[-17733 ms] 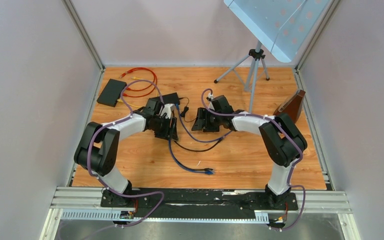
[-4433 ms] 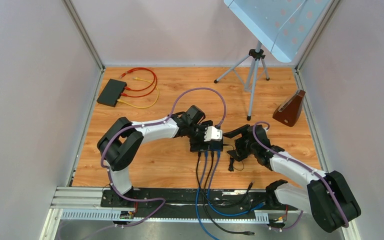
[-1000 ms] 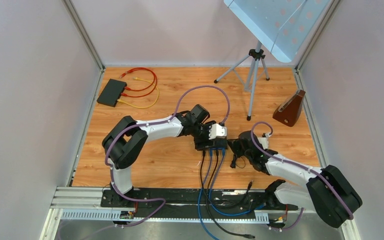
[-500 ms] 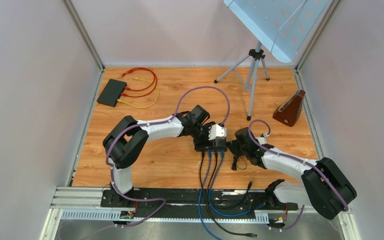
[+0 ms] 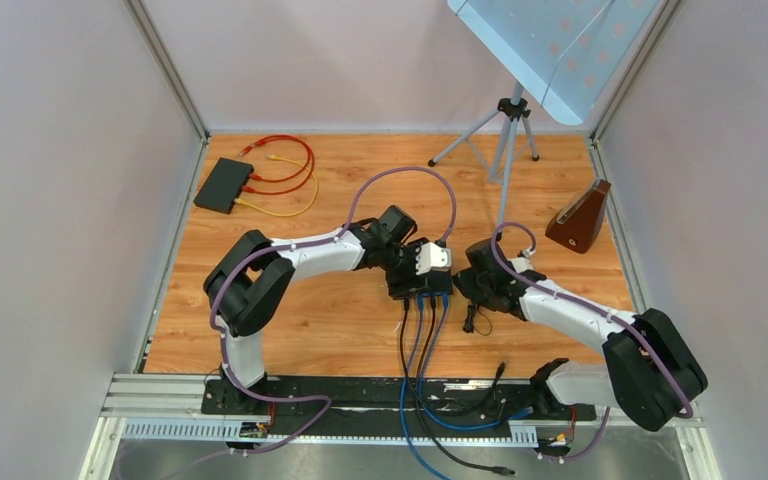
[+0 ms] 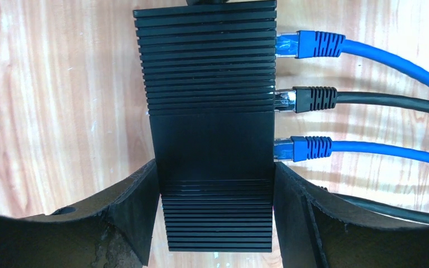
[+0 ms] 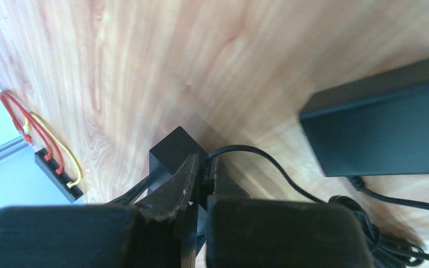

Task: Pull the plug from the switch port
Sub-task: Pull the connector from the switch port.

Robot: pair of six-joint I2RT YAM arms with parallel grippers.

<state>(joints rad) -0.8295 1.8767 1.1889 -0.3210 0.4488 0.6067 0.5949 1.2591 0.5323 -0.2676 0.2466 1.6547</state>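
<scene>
Now: both grippers at the switch

Your left gripper (image 6: 217,187) straddles the black switch (image 6: 209,84) mid-table, three-quarters spread, fingers pressing its two sides. Four plugs (image 6: 313,99) sit in its near-side ports. Your right gripper (image 7: 204,167), pinched almost fully together, clamps the thin black cable (image 7: 257,153) at the switch's right end.

Lowest black cable (image 6: 368,204) vanishes behind a finger (image 6: 301,223) of the left end effector (image 6: 217,184), plug hidden

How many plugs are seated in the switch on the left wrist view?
3 in the switch: upper blue plug at the view's top, black plug in the middle, lower blue plug below it. A finger may hide another.
</scene>
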